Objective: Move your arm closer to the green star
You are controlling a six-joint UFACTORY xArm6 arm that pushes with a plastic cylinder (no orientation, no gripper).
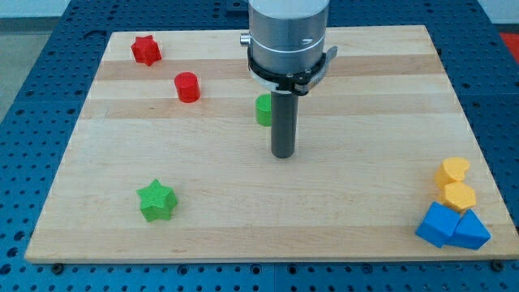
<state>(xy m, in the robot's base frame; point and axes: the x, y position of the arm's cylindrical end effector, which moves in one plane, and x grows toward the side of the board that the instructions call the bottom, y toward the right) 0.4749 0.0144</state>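
Note:
The green star [156, 200] lies on the wooden board [268, 211] at the lower left. My tip [282, 154] rests on the board near the middle, well to the right of the star and a little higher in the view. A green block [263, 109] sits just behind the rod, partly hidden by it, so its shape is unclear.
A red star [146, 50] lies at the top left, with a red cylinder [187, 87] below and right of it. At the lower right stand a yellow heart [452, 171], a yellow hexagon [459, 196] and two blue blocks [439, 224] [471, 230] near the board's edge.

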